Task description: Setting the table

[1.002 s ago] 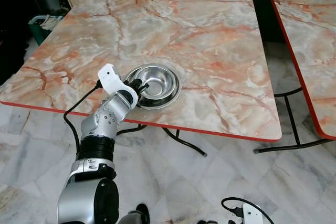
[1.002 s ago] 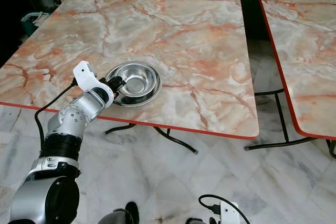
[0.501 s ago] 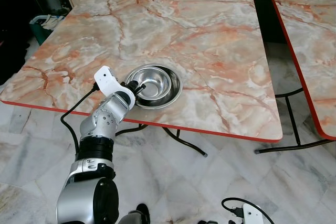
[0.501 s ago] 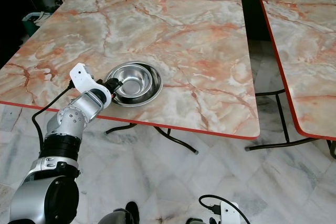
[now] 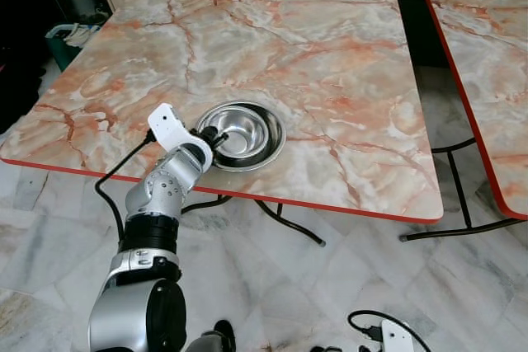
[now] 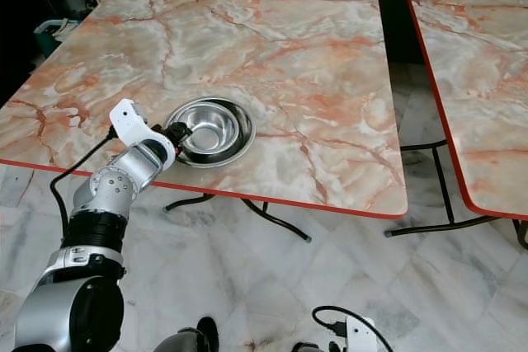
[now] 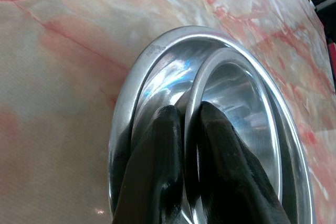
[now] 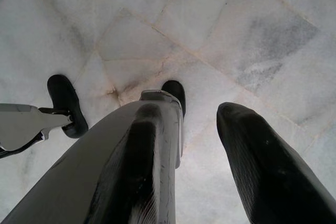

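My left gripper (image 7: 182,145) is pinched narrow on the rim of the inner steel bowl (image 7: 239,103), 1 finger inside, 1 outside, wedged between it and the outer steel bowl (image 7: 131,103). So that's 2 nested bowls, sitting on the marble table (image 5: 330,39) close to its near red edge, slightly left of centre. Left arm reaches up from below the edge.

My right gripper (image 8: 197,145) hangs idle, fingers spread apart, pointed at the tiled floor (image 8: 236,14).

Progress, my read: nearly done. The bowls are on the table and stacked; nothing else set on this table. Left to do: let go of the inner bowl, draw the arm back.

Versus 1.0 s ago: inner bowl and gripper shifted slightly left and toward the table's near edge, then barely moved over the last 0.5 s. Grip looks the same, bowl not let go yet.
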### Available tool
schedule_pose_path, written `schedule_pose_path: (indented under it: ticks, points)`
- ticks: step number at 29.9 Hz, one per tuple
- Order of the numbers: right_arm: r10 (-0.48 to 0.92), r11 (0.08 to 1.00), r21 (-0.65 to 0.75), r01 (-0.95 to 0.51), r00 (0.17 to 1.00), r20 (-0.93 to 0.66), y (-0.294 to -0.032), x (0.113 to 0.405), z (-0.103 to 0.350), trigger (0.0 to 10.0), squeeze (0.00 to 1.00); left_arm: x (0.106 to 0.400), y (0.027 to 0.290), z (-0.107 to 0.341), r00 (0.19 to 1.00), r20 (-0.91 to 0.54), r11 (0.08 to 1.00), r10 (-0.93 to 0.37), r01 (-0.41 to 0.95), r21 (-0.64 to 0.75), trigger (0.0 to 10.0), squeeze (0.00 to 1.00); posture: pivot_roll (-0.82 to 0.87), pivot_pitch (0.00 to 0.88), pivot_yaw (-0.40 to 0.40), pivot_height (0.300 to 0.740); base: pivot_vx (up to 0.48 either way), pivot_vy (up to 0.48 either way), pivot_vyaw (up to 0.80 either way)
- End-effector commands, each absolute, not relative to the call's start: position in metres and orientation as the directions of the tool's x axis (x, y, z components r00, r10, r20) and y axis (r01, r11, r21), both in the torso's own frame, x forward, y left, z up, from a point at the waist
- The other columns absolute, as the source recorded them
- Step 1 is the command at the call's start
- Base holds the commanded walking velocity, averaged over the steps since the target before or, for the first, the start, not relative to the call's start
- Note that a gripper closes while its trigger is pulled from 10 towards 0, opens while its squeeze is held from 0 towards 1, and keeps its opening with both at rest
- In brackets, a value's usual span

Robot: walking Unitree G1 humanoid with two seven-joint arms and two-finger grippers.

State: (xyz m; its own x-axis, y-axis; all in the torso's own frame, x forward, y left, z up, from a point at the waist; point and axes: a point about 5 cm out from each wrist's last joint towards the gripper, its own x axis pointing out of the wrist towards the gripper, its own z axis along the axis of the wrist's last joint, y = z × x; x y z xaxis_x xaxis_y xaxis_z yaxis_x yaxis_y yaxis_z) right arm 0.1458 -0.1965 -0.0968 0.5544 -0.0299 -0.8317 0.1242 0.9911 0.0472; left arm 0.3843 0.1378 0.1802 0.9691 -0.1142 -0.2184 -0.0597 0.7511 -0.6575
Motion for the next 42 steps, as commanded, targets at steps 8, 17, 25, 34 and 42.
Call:
schedule_pose_path:
  ticks: [8,17,25,34,42]
  points:
    - [-0.002,0.990,0.069,0.119,0.516,-0.857,-0.188,0.133,-0.103,10.0,0.00,0.386,0.137,0.194,0.975,-0.185,0.790,-0.124,-0.016,-0.613,10.0,0.00,-0.02,0.176,0.025,0.740,0.000,0.000,0.00]
    - [-0.003,0.991,0.068,0.119,0.512,-0.859,-0.188,0.130,-0.104,10.0,0.00,0.387,0.147,0.207,0.984,-0.152,0.861,-0.088,-0.001,-0.509,10.0,0.00,-0.01,0.176,0.022,0.740,0.000,0.000,0.00]
    - [-0.006,0.991,0.065,0.119,0.519,-0.855,-0.194,0.135,-0.101,10.0,0.00,0.385,0.160,0.241,0.998,0.058,0.995,-0.035,0.040,-0.086,10.0,0.00,-0.01,0.164,0.019,0.740,0.000,0.000,0.00]
    - [-0.029,0.987,0.061,0.147,0.544,-0.838,-0.196,0.145,-0.098,10.0,0.00,0.362,0.244,0.223,0.952,0.163,0.938,0.259,-0.288,0.192,10.0,0.00,-0.02,0.113,0.045,0.740,0.000,0.000,0.00]
    - [-0.027,0.986,0.074,0.151,0.578,-0.815,-0.188,0.168,-0.090,10.0,0.00,0.316,0.326,0.167,0.814,0.118,0.751,0.569,-0.572,0.331,10.0,0.00,-0.03,0.072,0.074,0.740,0.000,0.000,0.00]
